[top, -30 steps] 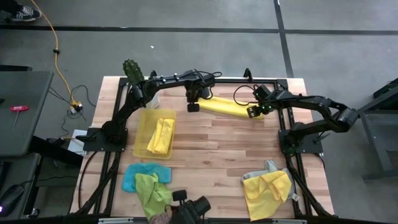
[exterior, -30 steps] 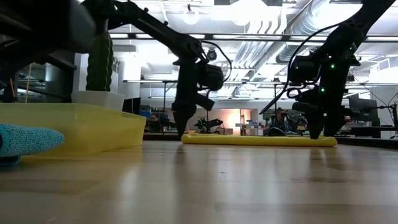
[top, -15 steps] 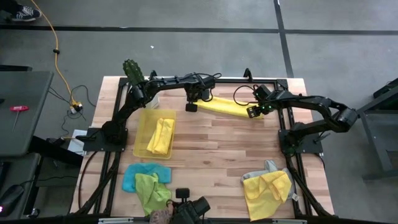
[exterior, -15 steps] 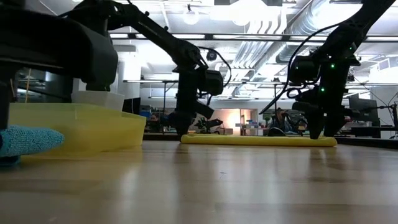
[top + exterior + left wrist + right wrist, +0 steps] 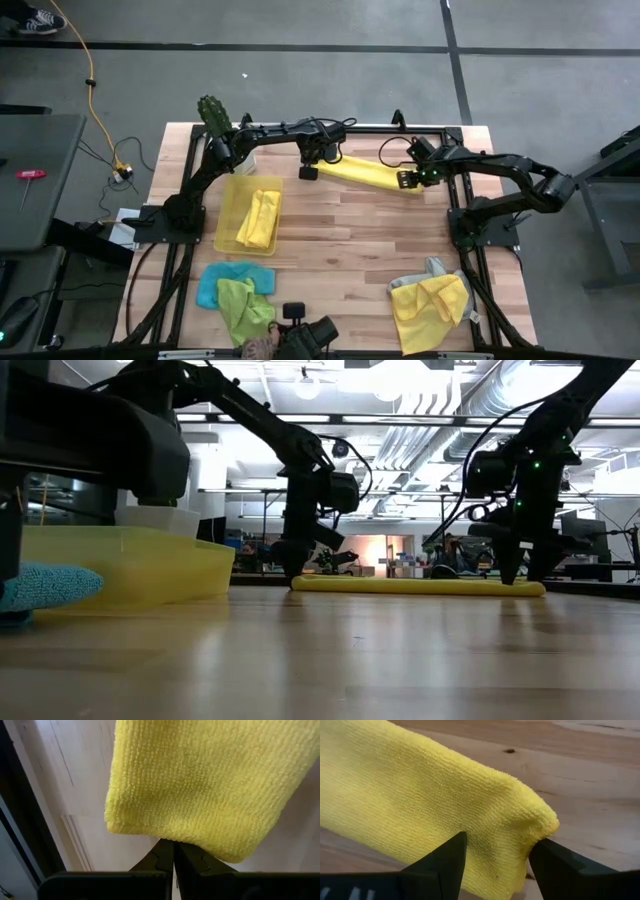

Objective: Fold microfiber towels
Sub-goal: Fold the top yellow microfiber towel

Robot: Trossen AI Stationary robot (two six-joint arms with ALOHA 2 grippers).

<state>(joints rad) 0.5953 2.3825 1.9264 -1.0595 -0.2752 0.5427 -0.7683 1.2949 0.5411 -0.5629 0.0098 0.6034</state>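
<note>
At the wooden desk's [image 5: 350, 230] far edge, the left gripper's [image 5: 308, 172] fingers pinch one end of a long folded yellow microfiber towel [image 5: 368, 173]; the right gripper's [image 5: 406, 180] fingers straddle the other end, half open.

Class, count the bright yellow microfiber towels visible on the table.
3: one folded towel at the far edge between the arms, one in the yellow tray, one crumpled near-right. Others may be hidden.
</note>
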